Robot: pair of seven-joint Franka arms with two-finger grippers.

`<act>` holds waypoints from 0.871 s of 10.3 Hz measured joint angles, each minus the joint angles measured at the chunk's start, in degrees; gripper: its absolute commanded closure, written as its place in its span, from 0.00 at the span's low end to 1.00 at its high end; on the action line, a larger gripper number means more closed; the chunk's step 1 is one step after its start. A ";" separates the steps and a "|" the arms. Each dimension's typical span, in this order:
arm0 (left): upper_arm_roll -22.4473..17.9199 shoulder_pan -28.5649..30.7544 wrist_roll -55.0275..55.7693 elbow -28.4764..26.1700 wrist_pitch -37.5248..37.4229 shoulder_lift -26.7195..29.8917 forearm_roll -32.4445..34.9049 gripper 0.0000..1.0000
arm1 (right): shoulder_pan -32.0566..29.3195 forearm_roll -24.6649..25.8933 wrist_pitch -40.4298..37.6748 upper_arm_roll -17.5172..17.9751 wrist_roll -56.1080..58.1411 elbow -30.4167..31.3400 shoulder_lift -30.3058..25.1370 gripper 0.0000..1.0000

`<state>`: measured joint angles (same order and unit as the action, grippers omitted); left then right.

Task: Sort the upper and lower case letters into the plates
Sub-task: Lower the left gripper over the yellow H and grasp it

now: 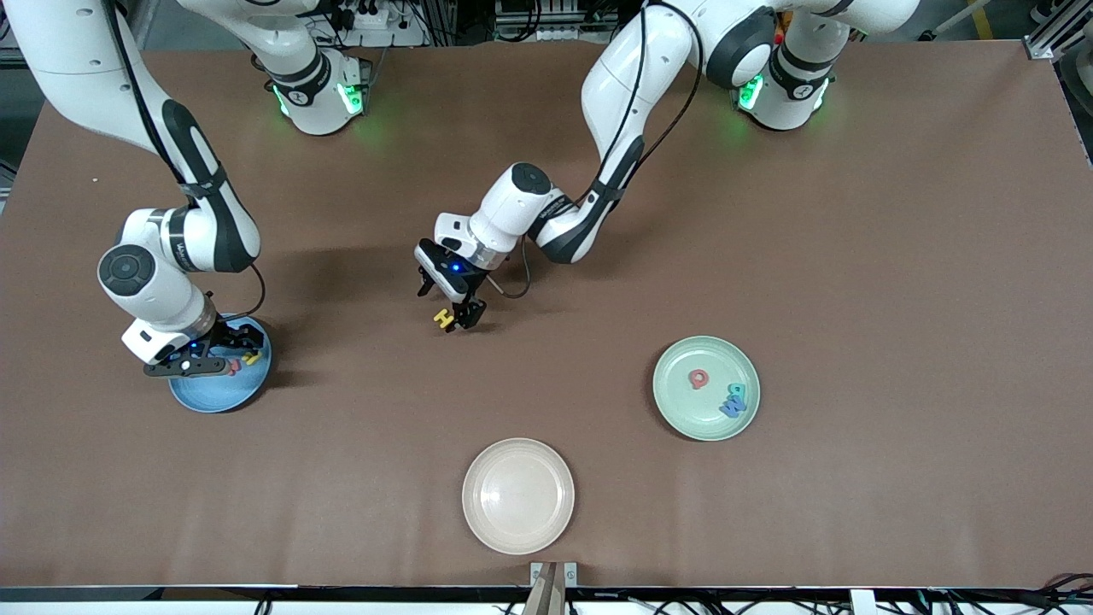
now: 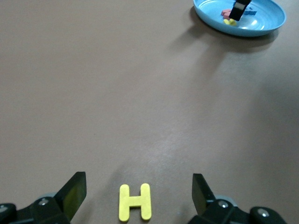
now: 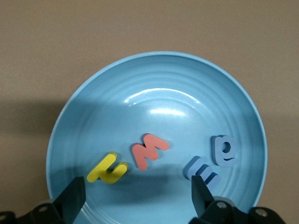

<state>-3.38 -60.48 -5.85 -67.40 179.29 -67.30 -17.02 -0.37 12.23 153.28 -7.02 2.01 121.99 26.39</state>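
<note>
Left gripper [image 1: 454,309] spread wide astride yellow H [image 2: 135,201], untouched; right gripper [image 1: 224,354] agape over blue plate [image 3: 88,102], empty.

The right gripper [image 1: 224,359] hides part of the round sky blue plate [image 1: 213,400] in the front view.

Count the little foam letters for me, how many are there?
8. Four lie in the round sky blue plate: yellow, red, two blue. Three lie in the round mint green plate: red, teal, blue. A yellow H lies on the brown table.
</note>
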 measured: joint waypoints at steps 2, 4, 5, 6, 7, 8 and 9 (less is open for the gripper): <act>-0.30 -0.24 -0.48 0.05 1.13 -1.14 0.01 0.00 | 0.00 0.06 0.00 -0.01 0.00 0.01 0.00 0.00; -0.52 -0.55 -0.54 0.12 1.33 -1.85 0.02 0.00 | -0.01 0.10 0.00 -0.01 0.00 0.01 0.00 0.00; -0.58 -0.88 -0.55 0.17 1.38 -1.92 0.03 0.00 | -0.02 0.11 0.00 -0.01 0.00 0.01 0.00 0.00; -0.62 -1.17 -0.55 0.21 1.38 -1.92 0.03 0.00 | -0.03 0.11 0.00 -0.02 0.00 0.01 0.00 0.00; -0.64 -1.30 -0.55 0.22 1.38 -1.99 0.03 0.11 | -0.04 0.11 0.00 -0.03 0.00 0.01 0.00 0.00; -0.72 -1.31 -0.55 0.22 1.38 -2.14 0.03 0.22 | -0.04 0.11 0.00 -0.03 0.00 0.01 0.00 0.00; -0.86 -1.31 -0.55 0.22 1.39 -2.22 0.03 0.25 | -0.04 0.11 0.00 -0.03 0.00 0.01 0.00 0.00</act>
<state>-4.24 -61.78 -6.40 -67.18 180.68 -69.51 -16.99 -0.40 12.34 153.28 -7.05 2.01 122.00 26.39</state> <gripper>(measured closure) 0.101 0.000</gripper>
